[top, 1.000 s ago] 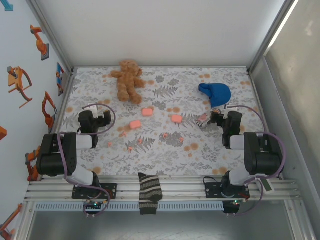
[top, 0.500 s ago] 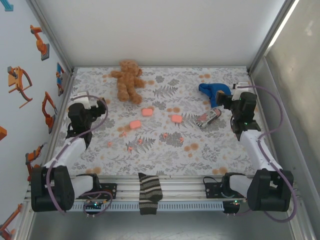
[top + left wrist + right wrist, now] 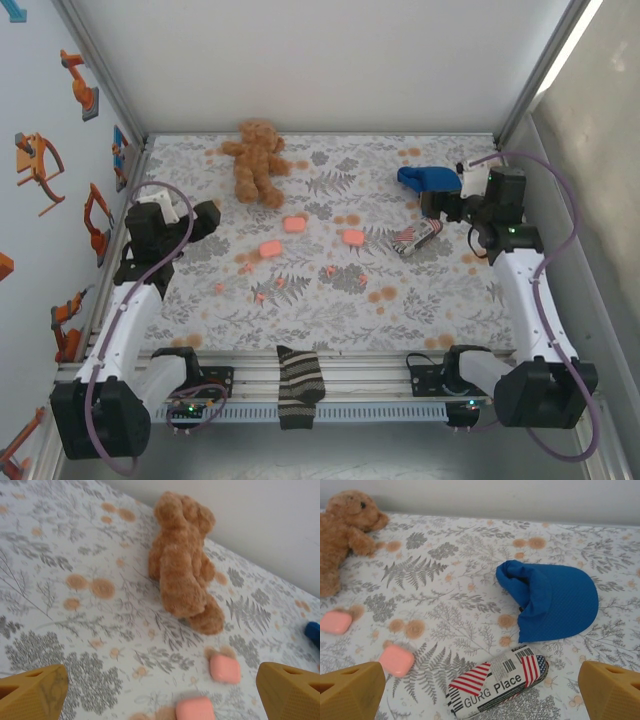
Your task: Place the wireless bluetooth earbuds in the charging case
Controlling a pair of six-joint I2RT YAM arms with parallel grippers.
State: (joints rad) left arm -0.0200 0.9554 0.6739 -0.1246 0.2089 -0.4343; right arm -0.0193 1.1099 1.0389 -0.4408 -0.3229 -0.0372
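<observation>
Earbuds (image 3: 278, 283) are tiny salmon-pink specks, scattered apart.

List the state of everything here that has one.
left gripper, open, empty
right gripper, open, empty
pink cases, three, shut, flat on the table
earbuds, loose on the table, outside the cases
teddy bear, lying down
blue cap, crumpled
packet, lying on its side
sock, draped over the front rail
</observation>
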